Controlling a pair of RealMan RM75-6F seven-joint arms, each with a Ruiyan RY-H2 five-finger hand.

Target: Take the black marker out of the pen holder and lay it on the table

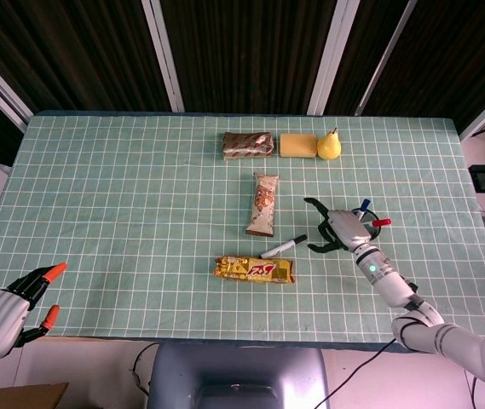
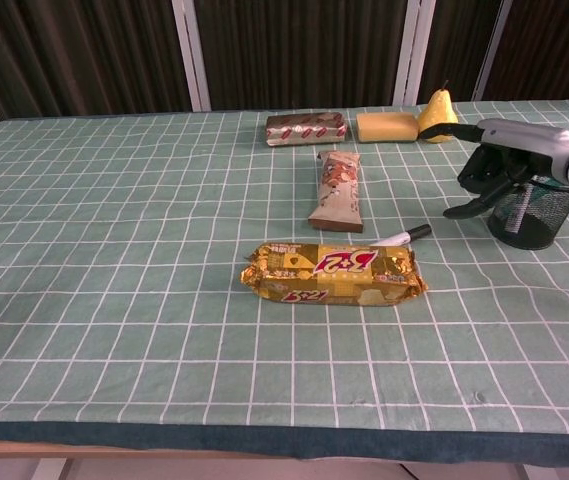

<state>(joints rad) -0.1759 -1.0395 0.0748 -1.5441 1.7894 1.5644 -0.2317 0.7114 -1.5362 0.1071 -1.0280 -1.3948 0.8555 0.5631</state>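
The black marker (image 1: pixel 282 247) (image 2: pixel 401 237) lies flat on the table, between the upright snack pack and the gold bar. My right hand (image 1: pixel 331 230) (image 2: pixel 492 175) hovers just right of it, fingers spread, holding nothing. The black mesh pen holder (image 2: pixel 530 211) (image 1: pixel 363 219) stands right behind that hand, with a blue pen (image 1: pixel 362 206) and a red pen (image 1: pixel 378 222) still in it. My left hand (image 1: pixel 16 307) hangs off the table's front left corner, orange fingertips apart, empty.
A gold snack bar (image 2: pixel 333 273) lies just in front of the marker. A brown-and-white snack pack (image 2: pixel 338 190) lies behind it. At the far edge sit a brown packet (image 1: pixel 248 144), a yellow sponge (image 1: pixel 297 145) and a pear (image 1: pixel 330 146).
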